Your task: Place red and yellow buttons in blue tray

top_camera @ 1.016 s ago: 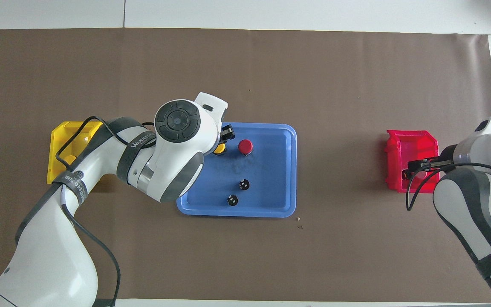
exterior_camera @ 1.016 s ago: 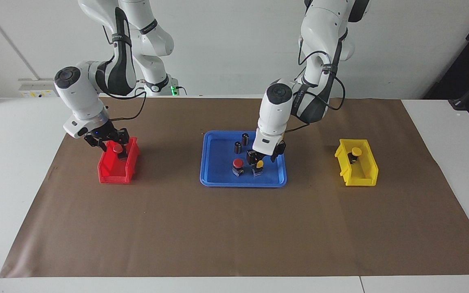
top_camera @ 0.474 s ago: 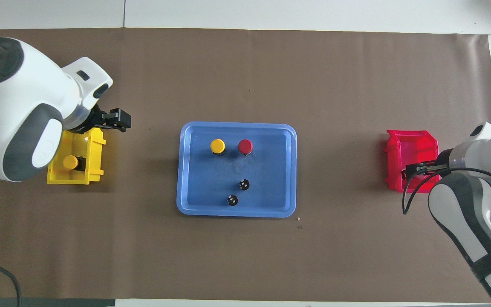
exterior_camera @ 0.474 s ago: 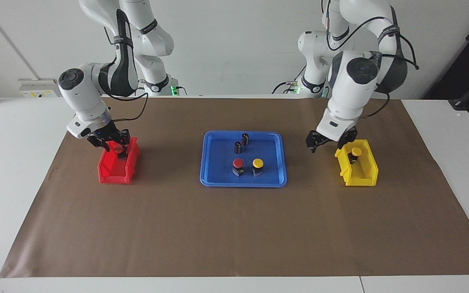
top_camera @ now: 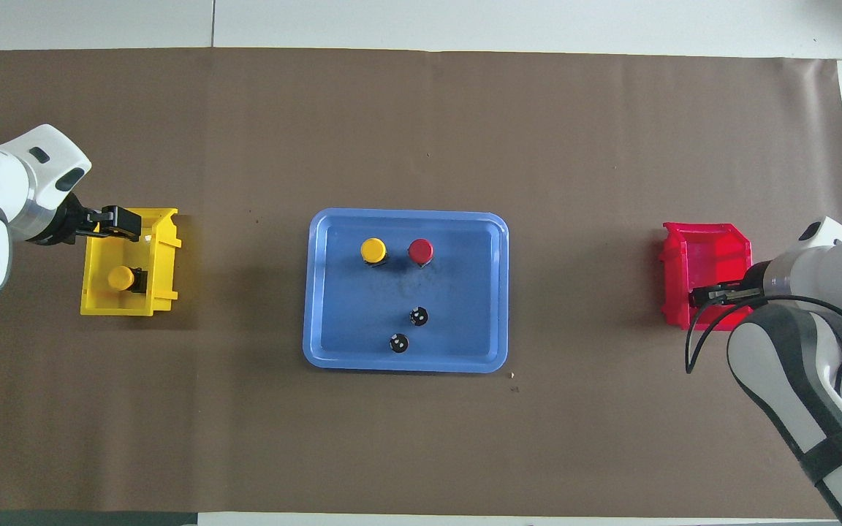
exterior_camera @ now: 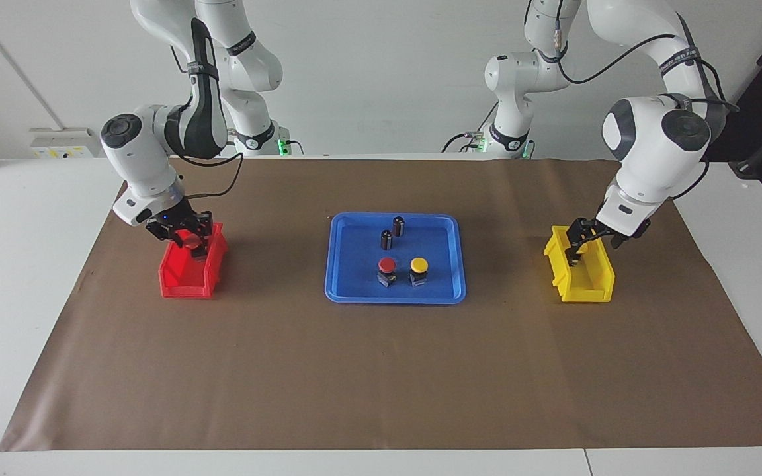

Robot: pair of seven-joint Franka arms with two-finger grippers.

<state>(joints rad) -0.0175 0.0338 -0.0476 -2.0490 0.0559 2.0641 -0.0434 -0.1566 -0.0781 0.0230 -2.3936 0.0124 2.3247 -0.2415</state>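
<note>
Left tool (exterior_camera: 591,236) moved over yellow bin (exterior_camera: 592,285)

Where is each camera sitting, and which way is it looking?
Facing view: high across the table, looking at both robots; whole arms show, left gripper over the yellow bin, right gripper over the red bin.
Overhead view: high above the robots' end, looking steeply down; only forearms and grippers show.
Both share the blue tray, seen half a turn apart.

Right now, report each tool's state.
Left tool: over the yellow bin, state cannot be told.
Right tool: at the red bin, state cannot be told.
</note>
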